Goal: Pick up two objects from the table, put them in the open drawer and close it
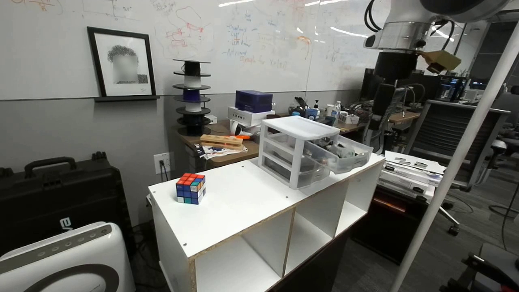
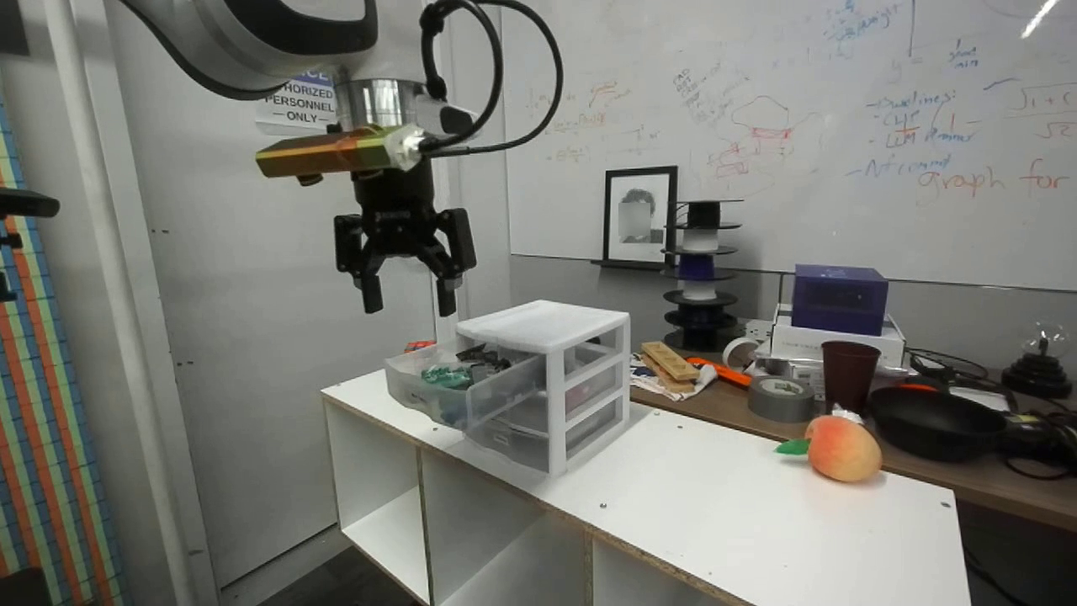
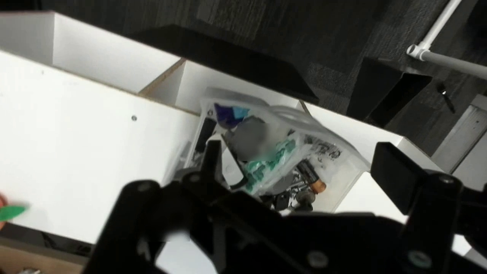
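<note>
A colorful Rubik's cube sits on one end of the white table. In an exterior view only its red top shows behind the drawer. A peach with a green leaf sits at the table's other end. The wrist view shows its leaf. The white drawer unit stands between them. Its top clear drawer is pulled out and holds bags and small parts. It also shows in the wrist view. My gripper is open and empty, above the drawer, apart from it.
A brown desk behind the table holds tape, a dark cup, a black pan and boxes. Spools stand by the whiteboard. A white pole stands near the robot's side.
</note>
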### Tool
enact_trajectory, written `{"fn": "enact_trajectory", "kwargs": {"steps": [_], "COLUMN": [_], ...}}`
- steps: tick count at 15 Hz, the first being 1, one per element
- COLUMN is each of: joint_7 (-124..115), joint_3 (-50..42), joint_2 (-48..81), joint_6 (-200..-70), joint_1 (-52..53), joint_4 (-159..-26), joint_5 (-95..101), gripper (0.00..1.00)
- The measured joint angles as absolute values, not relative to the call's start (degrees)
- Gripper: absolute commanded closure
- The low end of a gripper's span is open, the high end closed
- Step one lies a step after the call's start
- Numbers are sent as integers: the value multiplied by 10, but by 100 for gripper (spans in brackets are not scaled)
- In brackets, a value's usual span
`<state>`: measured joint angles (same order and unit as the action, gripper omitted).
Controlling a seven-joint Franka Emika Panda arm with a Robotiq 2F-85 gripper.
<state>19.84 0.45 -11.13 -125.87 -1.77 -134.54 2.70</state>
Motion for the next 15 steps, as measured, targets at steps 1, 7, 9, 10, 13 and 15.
{"fn": "enact_trajectory", "kwargs": {"steps": [1,7,9,10,13,15], "joint_7": [178,94,83,80,69,64], "joint_3": [5,4,0,-2,-6,-6], "joint_2": [-124,-165,-160,-155,-127,-104], "joint_6": [-1244,-1210,-1222,-1236,-1300,-1339], "joint_1": [-17,-16,-16,-16,-20,-22], "joint_4": [-1357,-1411,-1424,-1430,-1445,-1447], "joint_5": [27,27,30,35,61,74], "gripper": [0,0,0,0,0,0]}}
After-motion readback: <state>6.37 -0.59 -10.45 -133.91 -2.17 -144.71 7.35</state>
